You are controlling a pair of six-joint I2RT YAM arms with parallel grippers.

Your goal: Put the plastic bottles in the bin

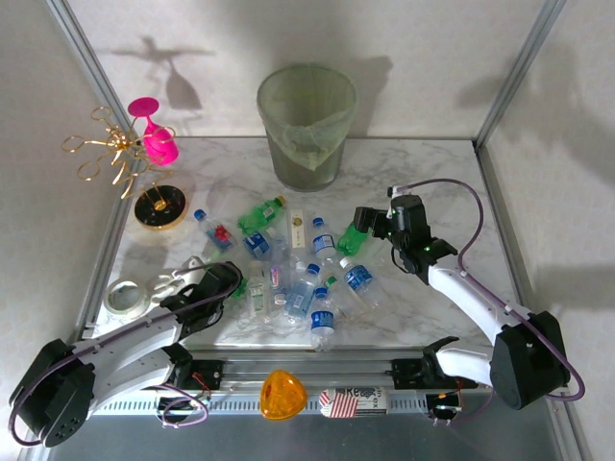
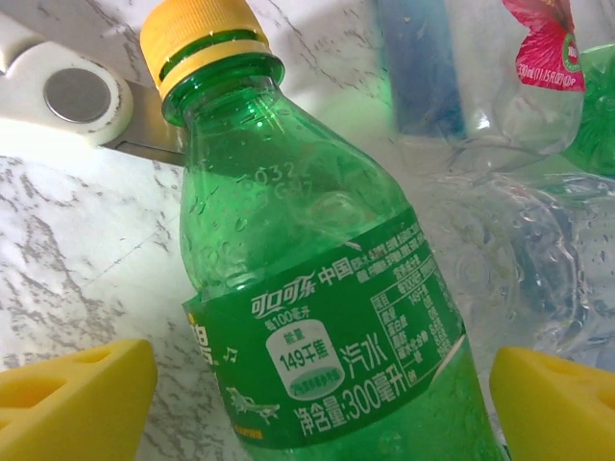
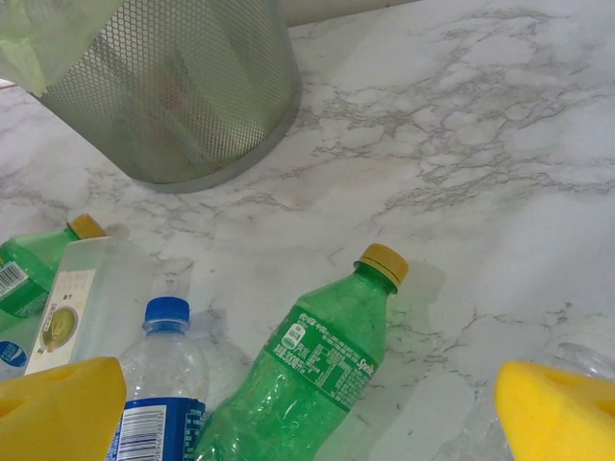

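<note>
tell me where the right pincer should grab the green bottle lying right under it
Take the green bottle across its labelled body, coming straight down from above. It lies on its side, cap pointing away, and the body is its widest, roundest part. Mind the blue-capped bottle lying close on its left.

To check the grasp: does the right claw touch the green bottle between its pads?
Apart. The right wrist view shows gaps between both yellow pads and the green bottle.
</note>
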